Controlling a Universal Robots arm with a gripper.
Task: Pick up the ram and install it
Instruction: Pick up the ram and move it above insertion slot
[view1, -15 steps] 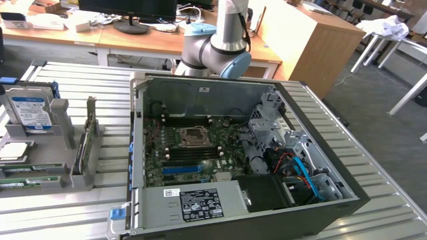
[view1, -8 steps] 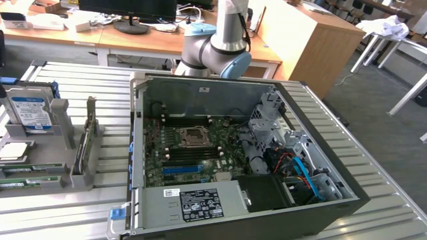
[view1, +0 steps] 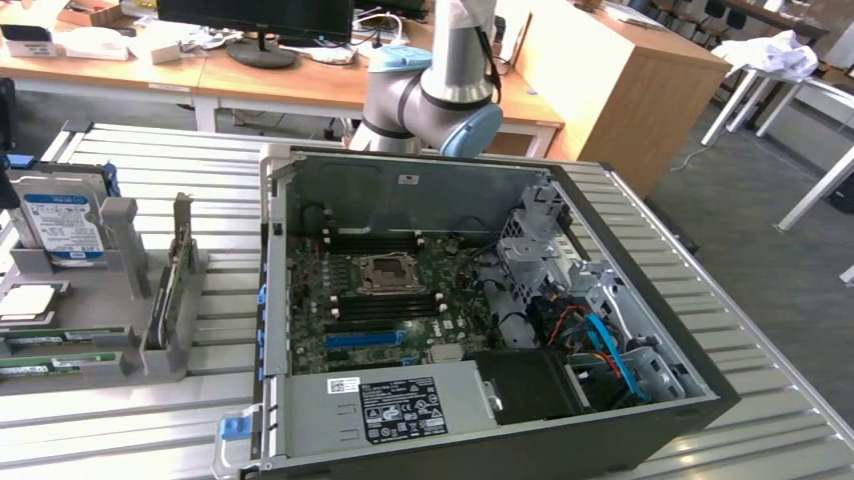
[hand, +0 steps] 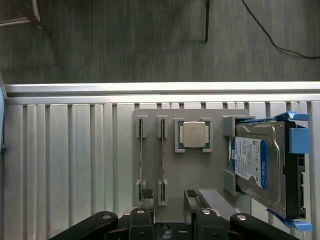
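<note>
Ribbed metal tabletop (hand: 65, 160) carries a grey holder (hand: 200, 170). In its slots we see the ram (hand: 162, 155), a thin greenish stick standing on edge beside a twin stick (hand: 141, 155). Our gripper (hand: 170, 217) hangs above, pointing straight down, jaws half open and empty. The ram's long axis runs parallel with the table's ribs.

wooden desks (view1: 267, 78), grey floor (view1: 767, 285)
</note>
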